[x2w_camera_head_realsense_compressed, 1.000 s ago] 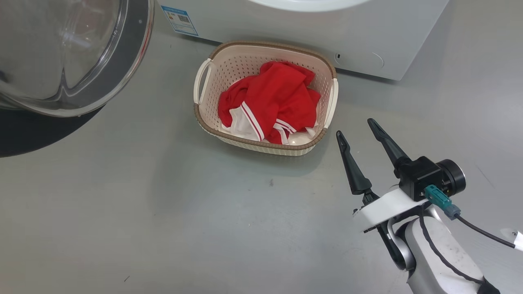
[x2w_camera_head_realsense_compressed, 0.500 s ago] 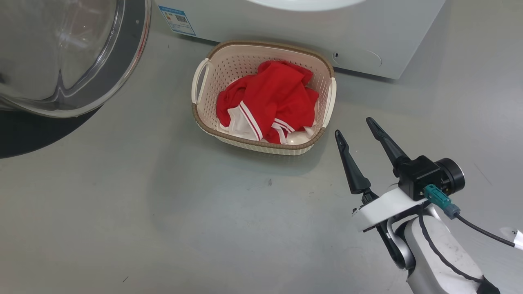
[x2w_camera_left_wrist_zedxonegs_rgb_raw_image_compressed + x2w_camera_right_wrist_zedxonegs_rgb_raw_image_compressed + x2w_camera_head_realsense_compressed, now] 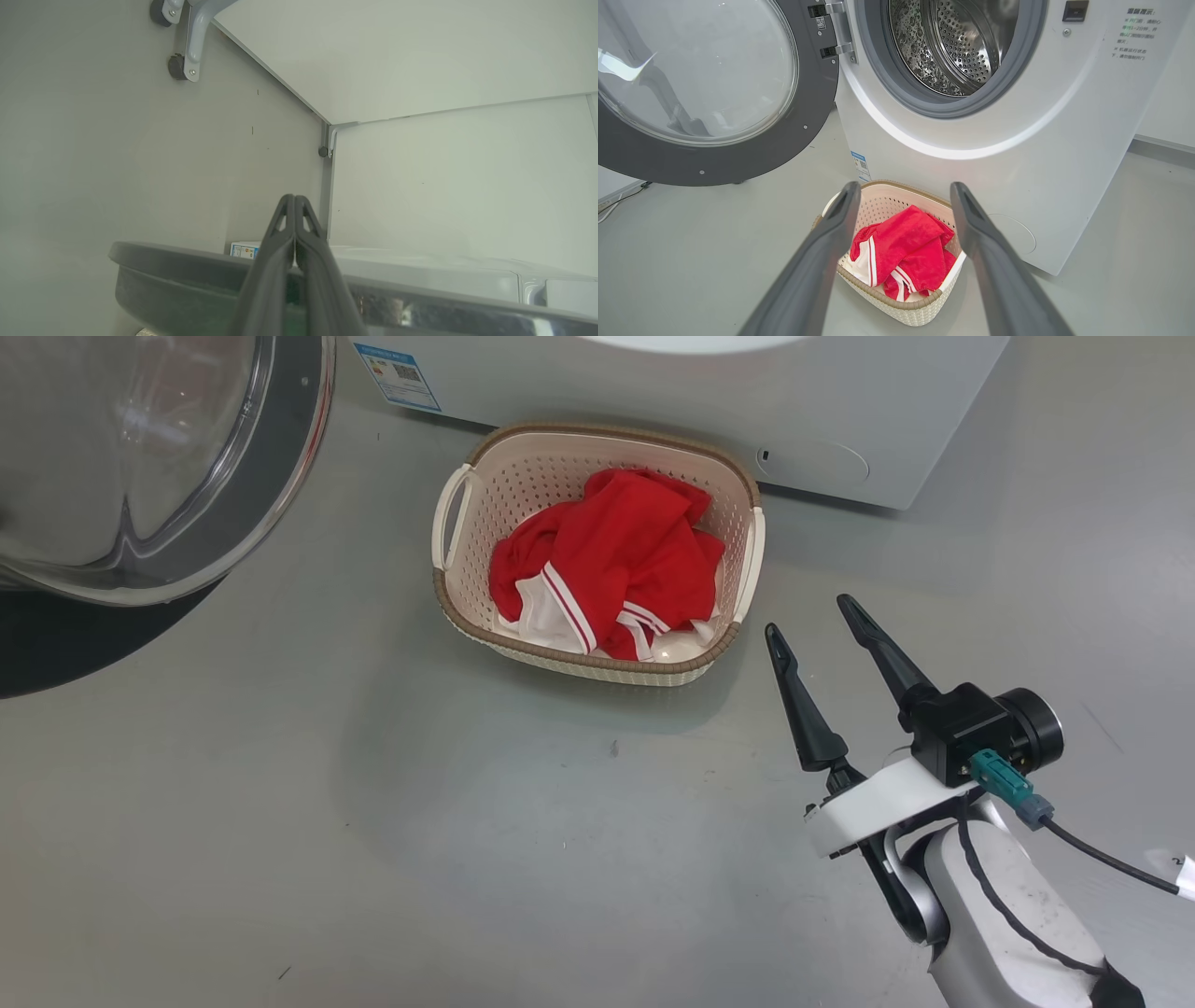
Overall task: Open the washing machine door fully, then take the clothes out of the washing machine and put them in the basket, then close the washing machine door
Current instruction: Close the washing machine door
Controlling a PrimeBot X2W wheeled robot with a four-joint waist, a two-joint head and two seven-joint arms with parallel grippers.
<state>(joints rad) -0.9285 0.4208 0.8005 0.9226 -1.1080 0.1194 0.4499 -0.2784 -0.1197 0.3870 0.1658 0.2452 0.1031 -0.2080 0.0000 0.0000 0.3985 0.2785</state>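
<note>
The right gripper (image 3: 808,616) stands wide and empty over the floor (image 3: 373,821), just right of the basket (image 3: 523,485) holding the red clothes (image 3: 607,560). The left gripper (image 3: 295,200) is pressed closed, empty, near the open door (image 3: 738,158) of the washing machine (image 3: 1017,140). Since a second ago the left gripper has moved lower and turned, and the head camera has shifted slightly.

In the head view, the right arm comes in from 5 o'clock, its pale forearm (image 3: 1013,933) wrapped by a thin black cable (image 3: 1106,866). A white bracket (image 3: 878,798) and a black wrist camera block (image 3: 971,728) top the forearm. The right gripper (image 3: 807,616) sits toward 4 o'clock, its two long dark fingers (image 3: 808,719) pointing toward 11 o'clock with the tips well apart and the jaws spread wide. In the left wrist view, the left gripper (image 3: 295,198) rises from 6 o'clock toward 12, its fingers pressed together along their length and the tips touching.
</note>
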